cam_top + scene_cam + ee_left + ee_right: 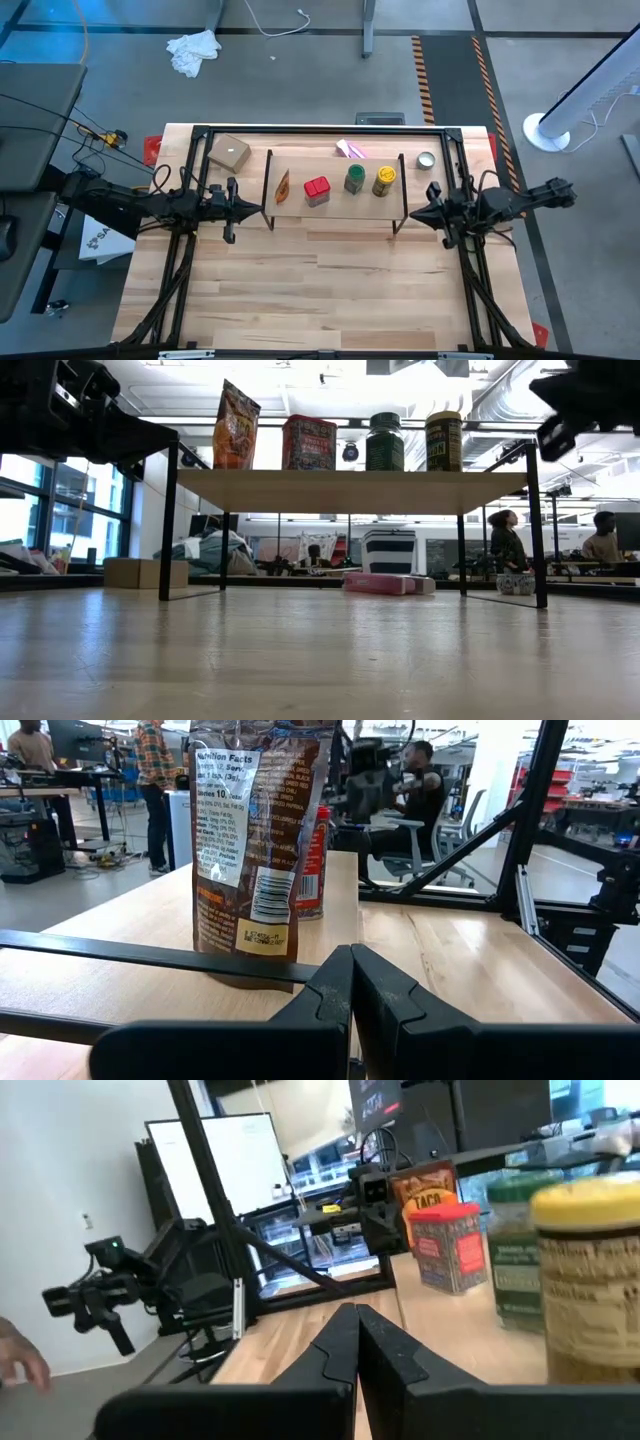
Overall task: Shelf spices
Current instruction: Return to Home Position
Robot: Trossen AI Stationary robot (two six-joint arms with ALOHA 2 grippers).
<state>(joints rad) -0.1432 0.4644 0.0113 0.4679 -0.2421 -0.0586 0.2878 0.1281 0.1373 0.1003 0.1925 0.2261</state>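
The shelf (335, 205) stands on the table's far half, its wood top on black legs (168, 520). On that top, side by side from left to right, stand the spices: an orange-brown packet (283, 186), a red container (316, 190), a green-lidded jar (354, 179) and a yellow jar (384, 180). My left gripper (256, 210) is shut and level just off the shelf's left end, with nothing in it. My right gripper (415, 214) is shut and level just off the right end, with nothing in it.
Behind the shelf lie a tan cardboard box (229, 152) at the far left, a pink-purple packet (351, 150) and a small silver tin (426, 160). The table's near half (320, 300) is bare wood. People sit at desks in the room beyond (505, 545).
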